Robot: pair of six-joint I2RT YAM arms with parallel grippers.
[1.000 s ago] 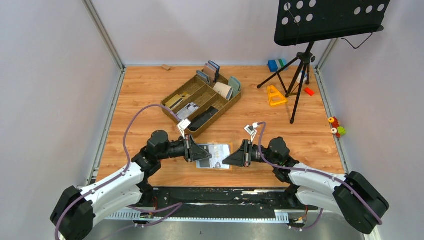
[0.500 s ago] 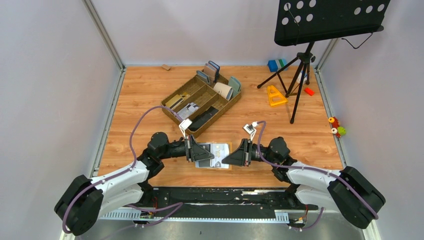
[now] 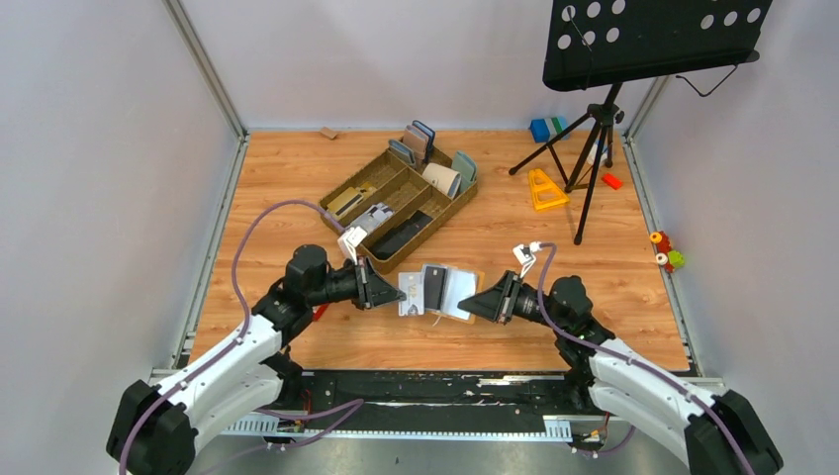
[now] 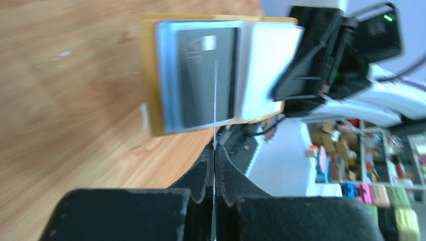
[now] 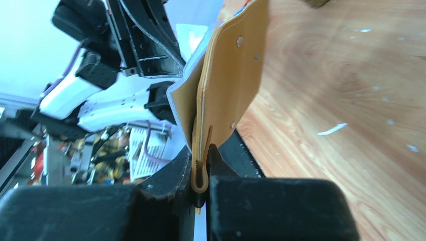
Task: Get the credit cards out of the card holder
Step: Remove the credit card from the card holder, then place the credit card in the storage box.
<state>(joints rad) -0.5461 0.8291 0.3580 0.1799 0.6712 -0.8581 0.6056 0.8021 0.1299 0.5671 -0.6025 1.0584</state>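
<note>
Top external: my L gripper (image 3: pixel 394 294), shut on one credit card (image 3: pixel 408 294), has just drawn it toward 9 o'clock off the card holder (image 3: pixel 453 290), which my R gripper (image 3: pixel 467 304) pinches at its 3 o'clock edge; a dark card (image 3: pixel 432 287) remains slotted, so more to pull.

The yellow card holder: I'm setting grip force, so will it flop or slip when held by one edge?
Probably fairly stiff: the card holder, pinched at one edge by the right hand, stands out without drooping. Its leather-like cover looks matte, so slipping seems unlikely. It is spread open, so the free half may swing on the fold.
</note>
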